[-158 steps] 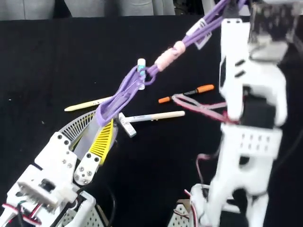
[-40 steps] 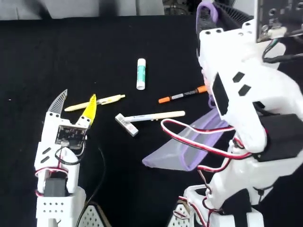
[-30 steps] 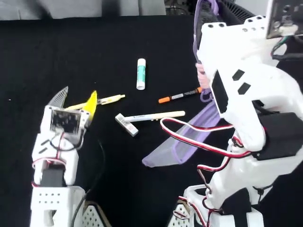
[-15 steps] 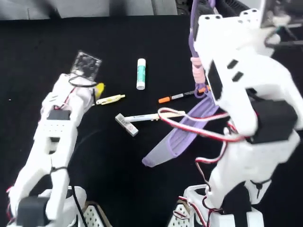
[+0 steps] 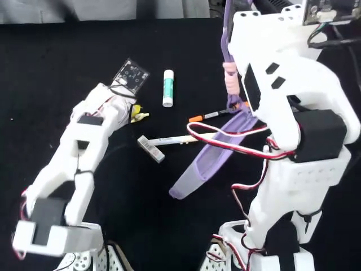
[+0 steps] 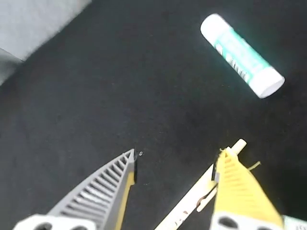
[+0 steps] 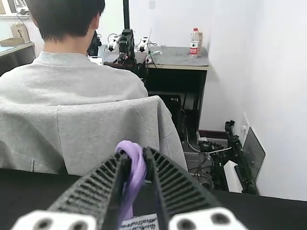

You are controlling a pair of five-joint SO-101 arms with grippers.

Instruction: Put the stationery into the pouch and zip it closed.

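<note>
Step in hand: pickup of the first stationery item. The left gripper (image 6: 177, 158) stands with its grey and yellow jaws apart, low over the black table cloth (image 5: 51, 62). The slim pale-yellow plastic pen (image 6: 189, 203) lies between them, just beside the yellow jaw and ungripped. The right gripper (image 7: 136, 162) is clamped on the purple strap loop (image 7: 130, 167) of the translucent purple zip pouch (image 5: 211, 161), which hangs slanted beneath that arm, lower corner near the cloth. All counted stationery lies on the cloth outside it. Next move, as judged: close the left jaws squarely across the pen barrel, lift, and carry it to the pouch mouth, which must be presented open. Count: one pouch; one yellow pen; one white-and-green glue stick (image 5: 167, 87); one black marker with orange ends (image 5: 213, 114); one cream pen (image 5: 186, 138) with a small white block (image 5: 151, 148) touching its end
</note>
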